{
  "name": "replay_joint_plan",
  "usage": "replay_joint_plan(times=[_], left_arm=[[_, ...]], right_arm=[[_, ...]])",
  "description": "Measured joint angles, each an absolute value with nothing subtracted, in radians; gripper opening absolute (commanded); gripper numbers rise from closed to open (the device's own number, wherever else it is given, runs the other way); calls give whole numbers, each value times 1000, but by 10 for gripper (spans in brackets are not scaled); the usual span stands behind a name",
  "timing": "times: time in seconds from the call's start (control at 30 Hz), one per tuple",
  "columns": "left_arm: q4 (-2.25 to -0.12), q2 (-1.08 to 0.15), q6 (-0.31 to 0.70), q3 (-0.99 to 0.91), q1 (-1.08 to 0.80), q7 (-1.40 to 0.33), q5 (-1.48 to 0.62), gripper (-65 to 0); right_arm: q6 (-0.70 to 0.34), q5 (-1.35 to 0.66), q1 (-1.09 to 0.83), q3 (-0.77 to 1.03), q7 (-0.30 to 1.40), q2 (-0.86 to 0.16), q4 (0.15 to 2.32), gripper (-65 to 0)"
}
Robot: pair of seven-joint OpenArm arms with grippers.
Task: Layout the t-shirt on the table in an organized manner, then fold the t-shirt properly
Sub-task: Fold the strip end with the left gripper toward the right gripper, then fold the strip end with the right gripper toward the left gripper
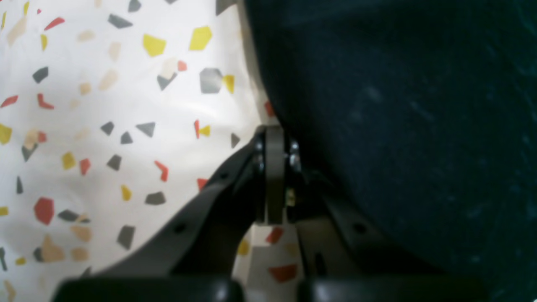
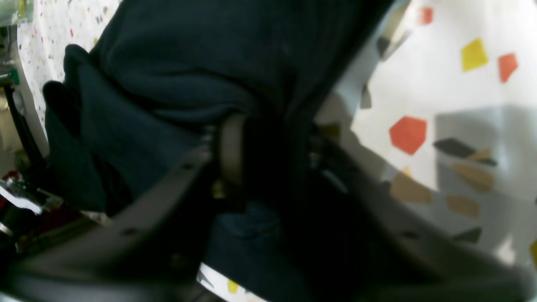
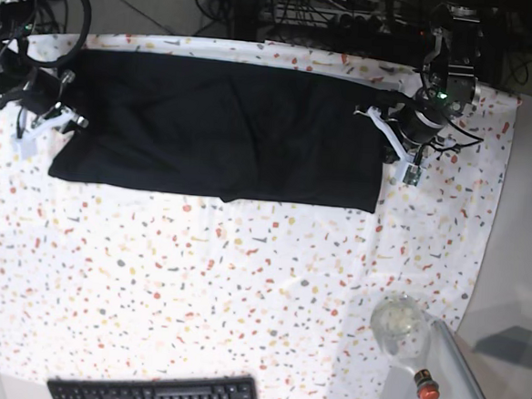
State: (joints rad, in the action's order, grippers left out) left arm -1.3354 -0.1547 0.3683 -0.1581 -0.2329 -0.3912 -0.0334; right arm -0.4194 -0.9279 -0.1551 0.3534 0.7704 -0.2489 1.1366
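Basically the t-shirt (image 3: 221,128) lies spread as a wide black rectangle across the far part of the table (image 3: 242,280), its long edges roughly parallel to the far table edge, bottom edge fairly straight with a small bump near the middle. Left gripper (image 1: 275,167) sits at the shirt's edge on the base view's right; in the left wrist view its jaws are pressed fully together, the dark cloth lying right beside them on one side and speckled tablecloth on the other, and whether any cloth is pinched between the pads can't be told. Right gripper (image 2: 268,159) is at the opposite end of the shirt, base view's left; right wrist view shows black fabric bunched up and running into the gap between its two fingers, so the jaws are narrowed onto a fold of the shirt, with one pale pad (image 2: 230,147) visible against the cloth. Near table edge: a black keyboard (image 3: 156,395), keys too small to read. Near right corner: a clear glass jar or bowl (image 3: 401,324) and just beside it a small bottle with a red cap (image 3: 427,391). No readable brand, label or writing anywhere; shirt looks plain in all views
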Motion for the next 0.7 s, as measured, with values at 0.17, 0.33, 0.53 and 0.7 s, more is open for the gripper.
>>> replay_joint_plan(times=[0.17,0.33,0.53,0.7], left_arm=[[-1335,-133,364,-139,-231,-384,-33,-650],[-1338,-121,345,-25,-222,-373,-30,-650],[-1332,-103,253,77,-183,-392,-28,-650],[-1327,-78,270,136,-158,-418,-39,-650]], right_arm=[[-411,-919,-125,353,760,-251,1137,-650],[-282,-918,-89,345,761,-254,1155,-650],[-160,-910,-99,244,805,-276,1353,-650],[-8,-931,-125,94,810,-268,1525,-650]])
